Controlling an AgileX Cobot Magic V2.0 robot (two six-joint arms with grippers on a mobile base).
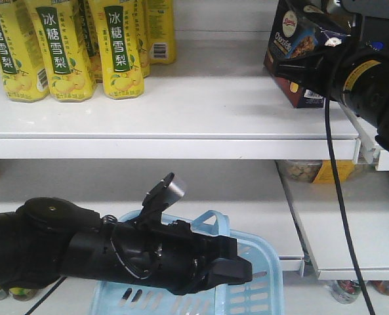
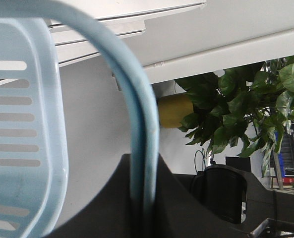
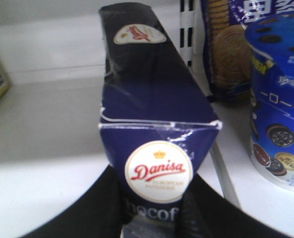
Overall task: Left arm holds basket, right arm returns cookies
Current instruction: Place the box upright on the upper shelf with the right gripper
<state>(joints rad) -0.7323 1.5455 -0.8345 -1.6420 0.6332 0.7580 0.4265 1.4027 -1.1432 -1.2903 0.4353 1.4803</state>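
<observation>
Cookies (image 3: 156,163) — gripped, on shelf (image 1: 181,111).

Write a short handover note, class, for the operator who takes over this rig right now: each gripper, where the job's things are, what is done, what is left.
Left gripper: jaws shut on the light blue basket handle; the basket hangs in front of the lower shelf.
Right gripper: jaws shut on the Danisa cookie carton, held tilted over the upper shelf, beside the blue cookie tub.
Done: carton out of the basket, brought to the shelf.
Left: set it down, open, withdraw. Whether it touches the shelf cannot be told.
</observation>
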